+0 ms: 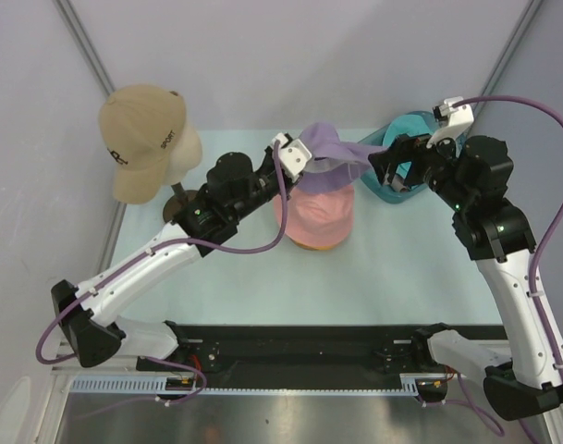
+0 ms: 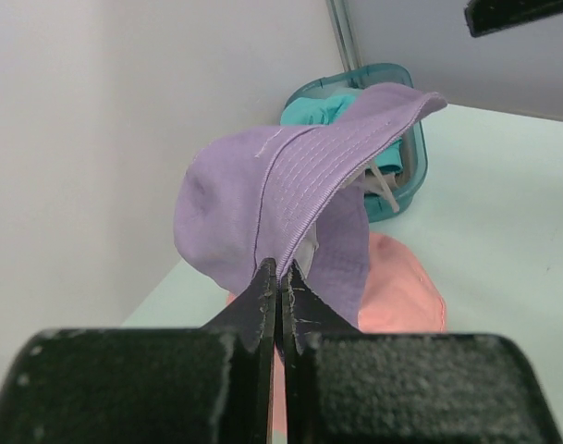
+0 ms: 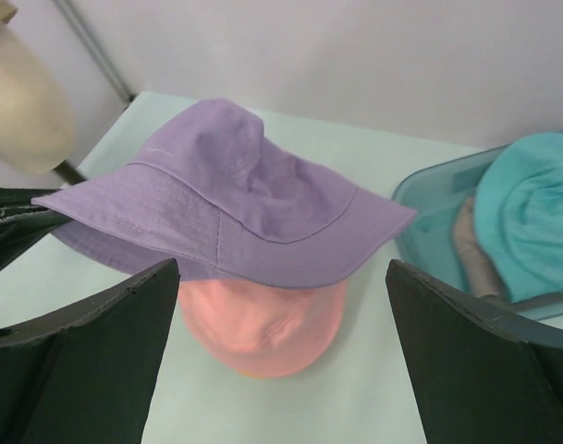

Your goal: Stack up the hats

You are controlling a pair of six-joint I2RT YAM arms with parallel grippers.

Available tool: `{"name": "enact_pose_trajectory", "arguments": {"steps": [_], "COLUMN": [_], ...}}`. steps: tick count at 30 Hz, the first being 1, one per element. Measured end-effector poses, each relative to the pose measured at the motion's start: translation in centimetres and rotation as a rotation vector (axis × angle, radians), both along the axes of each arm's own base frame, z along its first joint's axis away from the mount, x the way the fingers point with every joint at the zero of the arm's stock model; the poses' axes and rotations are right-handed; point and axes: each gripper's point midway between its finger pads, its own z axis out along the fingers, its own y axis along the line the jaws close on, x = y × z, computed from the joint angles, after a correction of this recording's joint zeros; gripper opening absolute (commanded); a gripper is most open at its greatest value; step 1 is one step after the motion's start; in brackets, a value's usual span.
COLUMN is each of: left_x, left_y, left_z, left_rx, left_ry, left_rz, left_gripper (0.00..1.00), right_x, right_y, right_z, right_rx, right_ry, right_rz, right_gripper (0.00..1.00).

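Observation:
My left gripper (image 1: 309, 159) (image 2: 281, 273) is shut on the brim of the lilac hat (image 1: 335, 146) (image 2: 290, 176) and holds it in the air over the pink hat (image 1: 313, 217) (image 2: 401, 287). The pink hat lies on the table, with a yellow-orange edge (image 3: 253, 373) showing under it. My right gripper (image 1: 378, 168) (image 3: 281, 268) is open and empty, just right of the lilac hat's (image 3: 226, 194) free brim, not touching it. A teal hat (image 3: 531, 213) and a grey-taupe one (image 3: 471, 250) lie in the tub.
The clear teal tub (image 1: 378, 192) (image 3: 424, 199) stands at the back right, under my right wrist. A cream mannequin head (image 1: 184, 153) on a stand wears a tan cap (image 1: 142, 129) at the back left. Grey walls close the back and sides.

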Motion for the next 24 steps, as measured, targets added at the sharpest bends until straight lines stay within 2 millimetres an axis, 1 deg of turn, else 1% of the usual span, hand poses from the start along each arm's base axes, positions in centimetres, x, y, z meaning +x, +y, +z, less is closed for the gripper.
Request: {"name": "enact_pose_trajectory", "arguments": {"steps": [3, 6, 8, 12, 14, 18, 21, 24], "left_x": [-0.7, -0.6, -0.6, -0.5, -0.6, -0.6, -0.6, -0.7], "left_y": [0.6, 0.5, 0.5, 0.5, 0.4, 0.5, 0.6, 0.8], "left_z": [-1.1, -1.6, -1.6, -1.6, -1.6, -1.6, -1.6, -1.7], "left_rx": [0.007, 0.022, 0.027, 0.028, 0.028, 0.032, 0.033, 0.033], "left_ry": [0.006, 0.006, 0.002, 0.000, 0.000, -0.006, -0.007, -0.008], "left_rz": [-0.005, -0.007, -0.006, -0.006, -0.008, -0.003, 0.003, 0.009], "left_gripper": [0.00, 0.00, 0.00, 0.00, 0.00, 0.00, 0.00, 0.00], "right_x": [0.0, 0.3, 0.8, 2.0, 2.0, 1.7, 1.7, 1.9], "right_y": [1.0, 1.6, 1.5, 0.4, 0.1, 0.3, 0.6, 0.8], "right_z": [-0.8, -1.5, -1.8, -2.1, -2.4, -2.8, -4.5, -6.9], "right_rx": [0.045, 0.117, 0.185, 0.363, 0.447, 0.585, 0.656, 0.702], "right_ry": [0.053, 0.115, 0.165, 0.276, 0.329, 0.414, 0.483, 0.565], "right_rz": [0.037, 0.042, 0.023, -0.065, -0.103, -0.147, -0.171, -0.209], "right_gripper": [0.99, 0.98, 0.97, 0.96, 0.96, 0.93, 0.92, 0.92]}}
